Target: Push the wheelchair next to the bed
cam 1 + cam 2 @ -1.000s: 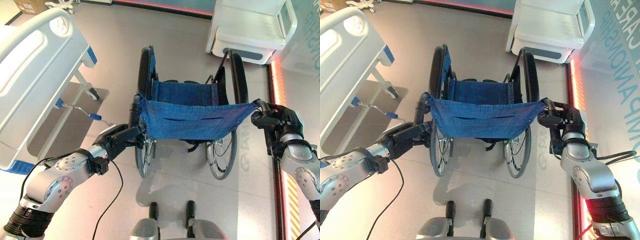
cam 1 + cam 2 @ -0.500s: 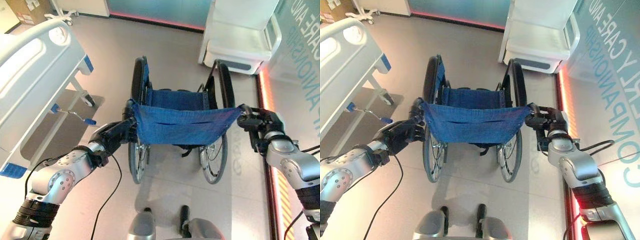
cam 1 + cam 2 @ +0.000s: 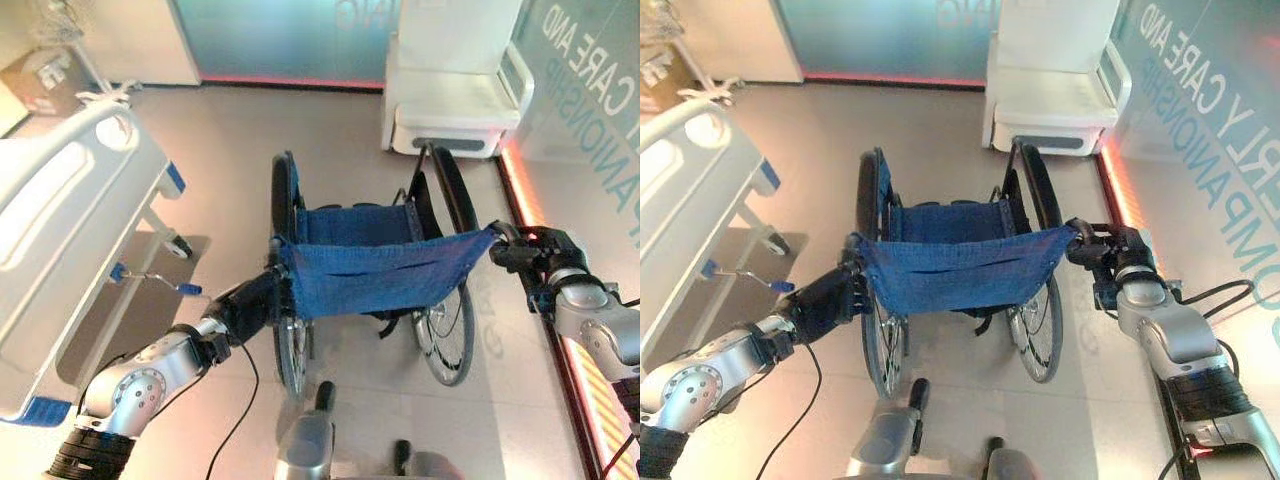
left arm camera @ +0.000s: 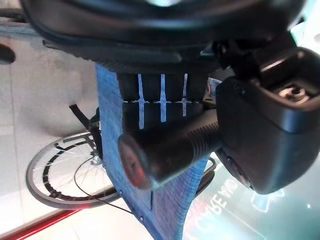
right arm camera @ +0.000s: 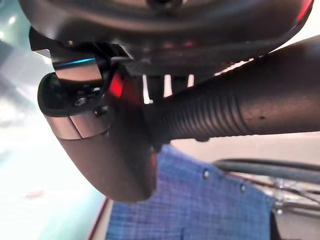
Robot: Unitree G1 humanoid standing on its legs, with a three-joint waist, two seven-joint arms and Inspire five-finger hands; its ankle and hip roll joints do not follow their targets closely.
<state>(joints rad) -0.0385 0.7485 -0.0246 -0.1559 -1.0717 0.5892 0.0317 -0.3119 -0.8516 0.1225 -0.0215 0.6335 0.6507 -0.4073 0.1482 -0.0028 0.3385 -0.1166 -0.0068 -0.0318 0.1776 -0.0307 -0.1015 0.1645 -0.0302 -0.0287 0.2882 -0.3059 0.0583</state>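
Observation:
A wheelchair (image 3: 375, 270) with a blue cloth seat and back stands on the floor in front of me, facing away. My left hand (image 3: 250, 305) is curled round its left push handle (image 4: 165, 150). My right hand (image 3: 535, 255) is curled round the ribbed right push handle (image 5: 235, 112). The white hospital bed (image 3: 60, 230) with blue corner bumpers stands to the left of the wheelchair, a gap of floor between them.
A white armchair stands ahead on the right, just past the wheelchair. A glowing red strip (image 3: 560, 350) runs along the floor on the right by a printed glass wall. A blue-tipped crank (image 3: 155, 280) sticks out under the bed. A cardboard box (image 3: 45, 80) lies far left.
The whole view has shifted as I walk forward behind the wheelchair. The chair has rolled ahead, nearer the white armchair, and the bed now lies more alongside it. Both hands stay on the handles.

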